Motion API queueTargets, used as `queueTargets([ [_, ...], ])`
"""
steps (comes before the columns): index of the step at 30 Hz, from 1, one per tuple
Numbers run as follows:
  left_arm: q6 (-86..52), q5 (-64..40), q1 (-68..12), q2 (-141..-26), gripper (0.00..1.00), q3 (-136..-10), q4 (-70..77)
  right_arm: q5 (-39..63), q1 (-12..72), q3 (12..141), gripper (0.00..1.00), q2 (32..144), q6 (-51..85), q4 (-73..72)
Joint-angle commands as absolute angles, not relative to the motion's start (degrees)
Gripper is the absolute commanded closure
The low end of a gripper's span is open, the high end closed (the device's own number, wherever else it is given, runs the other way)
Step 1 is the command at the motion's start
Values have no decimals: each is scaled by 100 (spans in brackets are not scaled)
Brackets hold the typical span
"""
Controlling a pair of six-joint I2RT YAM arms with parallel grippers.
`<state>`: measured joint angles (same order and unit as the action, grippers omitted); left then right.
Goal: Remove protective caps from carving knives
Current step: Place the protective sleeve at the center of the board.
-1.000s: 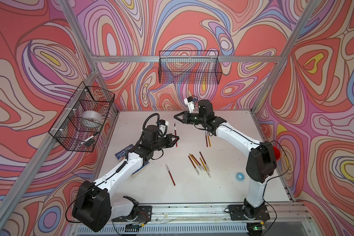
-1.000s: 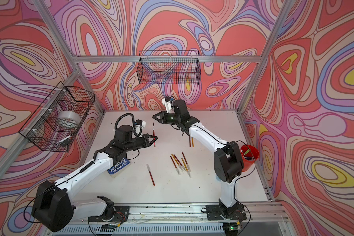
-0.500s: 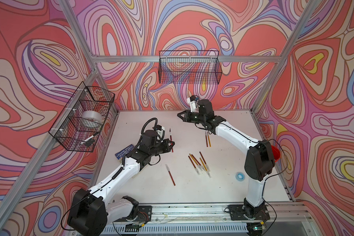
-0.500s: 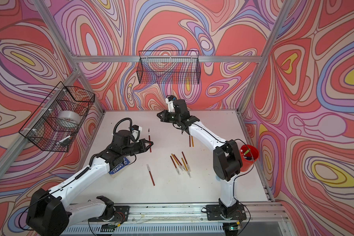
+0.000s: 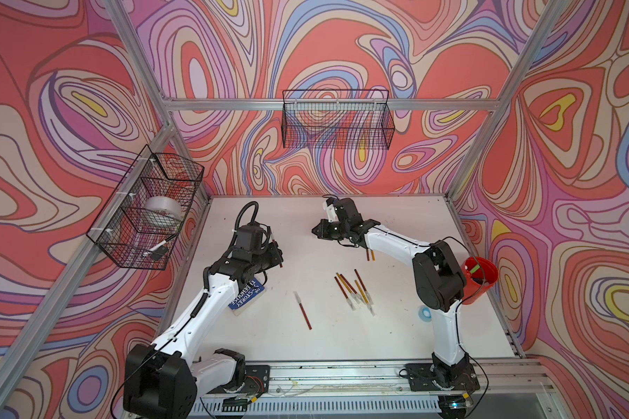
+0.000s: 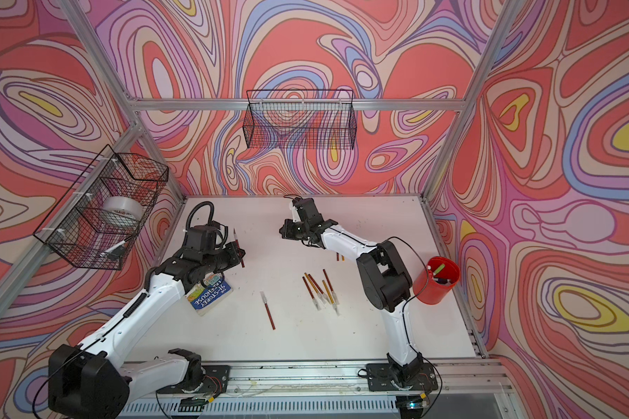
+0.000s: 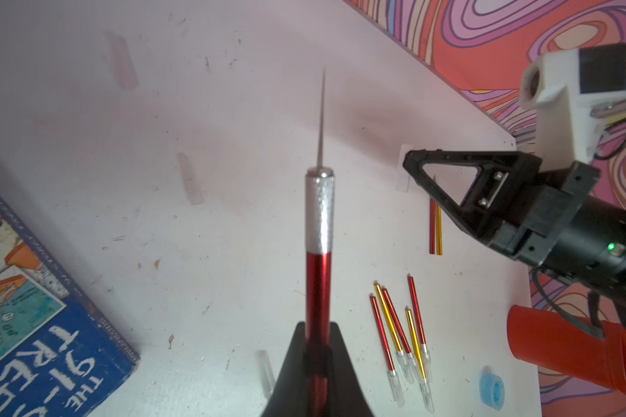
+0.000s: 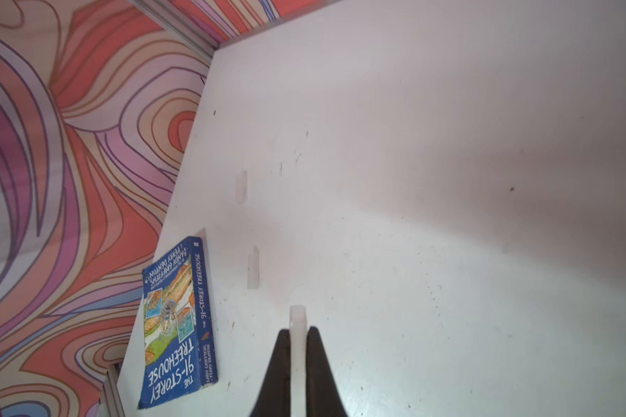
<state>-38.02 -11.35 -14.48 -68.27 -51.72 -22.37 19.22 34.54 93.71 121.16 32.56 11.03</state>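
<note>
We hold the red knife (image 7: 318, 216) clamped by its handle in the left gripper (image 7: 317, 330), blade bare, the cap (image 8: 298, 316) pinched in the right gripper (image 8: 298, 330) well apart above the table (image 7: 196, 108); next, we judge, drop both and reach for the capped knives (image 7: 398, 332).

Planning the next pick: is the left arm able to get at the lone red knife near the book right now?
Probably not yet. The path over the table to the lone knife looks free, but the left gripper is shut on an uncapped red knife and must release it first.
</note>
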Motion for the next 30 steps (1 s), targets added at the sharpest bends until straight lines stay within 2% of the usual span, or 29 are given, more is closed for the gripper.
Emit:
queueTargets([
  [1, -3894, -1221, -1390, -6790, 100, -5167, -2415, 1744, 3817, 9764, 100, 12504, 3016, 1414],
  [8, -3808, -1099, -1358, -6613, 100, -5370, -2623, 1665, 4344, 10829, 100, 13500, 2933, 1857],
  [18, -3817, -1252, -1345, -6657, 100, -5317, -2581, 1687, 4554, 11840, 100, 14409, 2968, 2198],
  [30, -3852, -1456, -1345, -6860, 100, -5309, -2429, 1661, 4587, 12121, 80, 14678, 2977, 2347],
])
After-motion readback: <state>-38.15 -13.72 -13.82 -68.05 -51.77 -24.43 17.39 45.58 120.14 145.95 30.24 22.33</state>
